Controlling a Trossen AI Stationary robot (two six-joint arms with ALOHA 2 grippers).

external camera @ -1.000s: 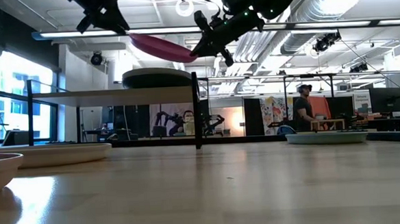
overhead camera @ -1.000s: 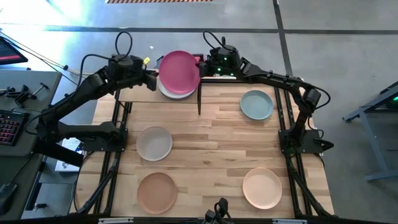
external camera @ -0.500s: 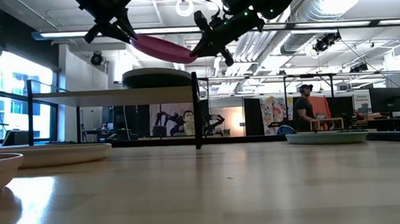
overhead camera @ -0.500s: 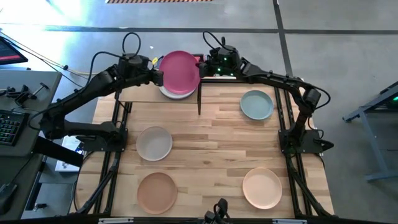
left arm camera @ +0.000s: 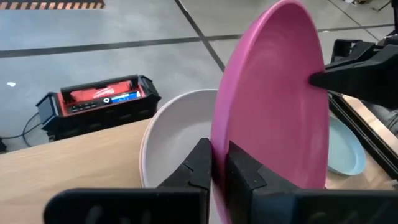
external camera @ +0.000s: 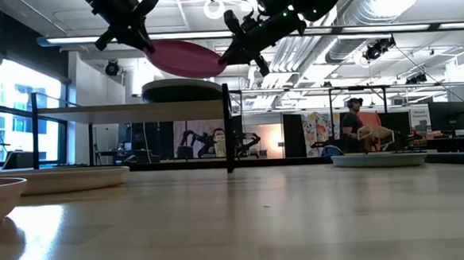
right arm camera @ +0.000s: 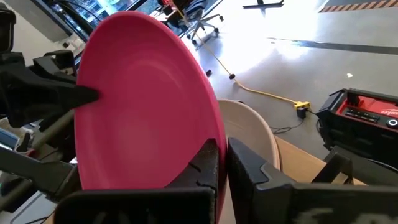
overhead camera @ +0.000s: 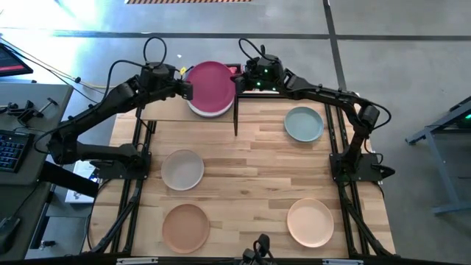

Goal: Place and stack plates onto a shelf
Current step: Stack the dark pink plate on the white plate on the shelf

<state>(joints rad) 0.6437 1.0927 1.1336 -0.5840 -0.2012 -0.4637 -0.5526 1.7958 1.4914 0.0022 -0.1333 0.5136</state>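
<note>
Magenta plate [overhead camera: 212,85] held in the air above the shelf [overhead camera: 165,110], directly over the off-white plate [left arm camera: 171,140] already lying there. Low view shows it tilted, clear of the stack below.

Both arms have it. Left gripper [left arm camera: 214,168] pinches the rim on one side, fingers [left arm camera: 199,165] closed on the plate edge. Right gripper [right arm camera: 222,163] grips the opposite rim, fingers [right arm camera: 208,165] closed on it as well.

Elsewhere on the desk [overhead camera: 257,154]: pale green plate [overhead camera: 304,124], grey-white plate [overhead camera: 182,169], tan plate [overhead camera: 185,227], peach plate [overhead camera: 310,222], all well apart, waiting.

Risks, as judged: two rigid grips on one plate, so any mismatch in motion could twist it or drag it out of one pinch. If one side lets go while the plate is tilted, it may swing down and strike the stack, or slide off the shelf edge. An off-centre landing would leave the stack uneven for later plates.
</note>
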